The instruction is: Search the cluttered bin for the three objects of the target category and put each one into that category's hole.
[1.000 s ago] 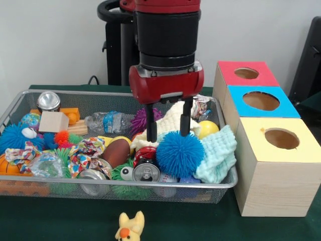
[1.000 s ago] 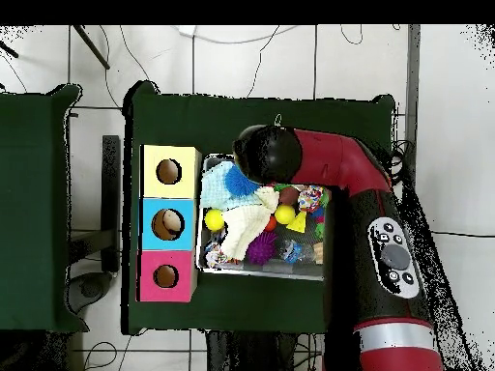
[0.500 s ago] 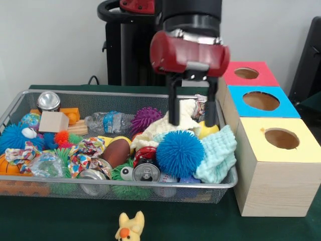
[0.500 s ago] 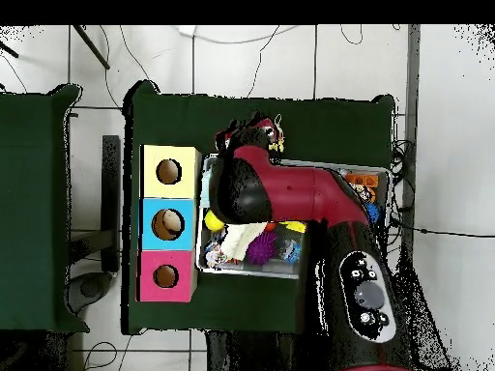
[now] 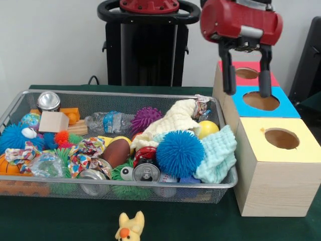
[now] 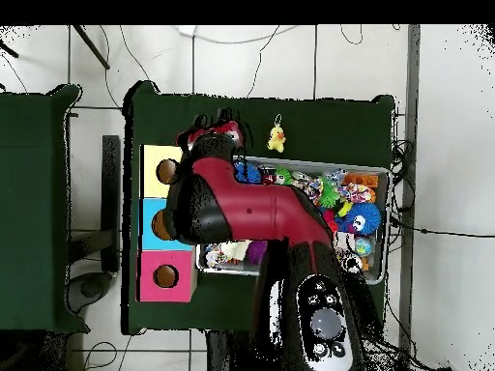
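The silver wire mesh bin (image 5: 30,188) is full of mixed toys, cloths and cans. It also shows in the overhead view (image 6: 383,176), partly under the arm. My gripper (image 5: 246,85) hangs open and empty, high up near the wooden boxes at the right. In the front view its fingertips show in front of the blue box (image 5: 286,108) and the pink box (image 5: 273,78). The yellow box (image 5: 301,150) stands nearest the camera. Each box has a round hole on top. In the overhead view the arm (image 6: 242,208) covers part of the blue box, and the gripper shows at its end, near the yellow box.
At the bin's right end lie a blue spiky ball (image 5: 179,153), a mint cloth (image 5: 220,155), a cream cloth (image 5: 170,120) and a yellow ball (image 5: 208,128). Crushed cans (image 5: 146,172) lie at its front. A small yellow plush toy (image 5: 130,227) lies on the table outside the bin.
My gripper has risen out of the bin and swung right, from beside the blue spiky ball to near the yellow box. It stays open and empty. The bin's contents look unmoved.
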You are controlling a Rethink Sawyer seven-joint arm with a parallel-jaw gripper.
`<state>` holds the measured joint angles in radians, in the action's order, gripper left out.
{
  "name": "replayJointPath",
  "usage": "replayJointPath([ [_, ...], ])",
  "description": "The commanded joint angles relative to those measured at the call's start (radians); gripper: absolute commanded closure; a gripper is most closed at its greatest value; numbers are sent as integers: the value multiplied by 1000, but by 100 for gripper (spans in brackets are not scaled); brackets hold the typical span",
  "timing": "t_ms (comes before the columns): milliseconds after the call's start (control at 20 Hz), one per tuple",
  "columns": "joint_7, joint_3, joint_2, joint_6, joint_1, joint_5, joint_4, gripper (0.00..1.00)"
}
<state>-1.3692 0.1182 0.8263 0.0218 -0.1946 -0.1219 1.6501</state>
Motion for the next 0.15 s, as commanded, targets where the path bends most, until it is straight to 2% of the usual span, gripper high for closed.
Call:
replayJointPath([
  [50, -303, -58, -7, -33, 5, 93, 128, 0],
  [150, -302, -57, -12, -42, 0, 105, 129, 0],
])
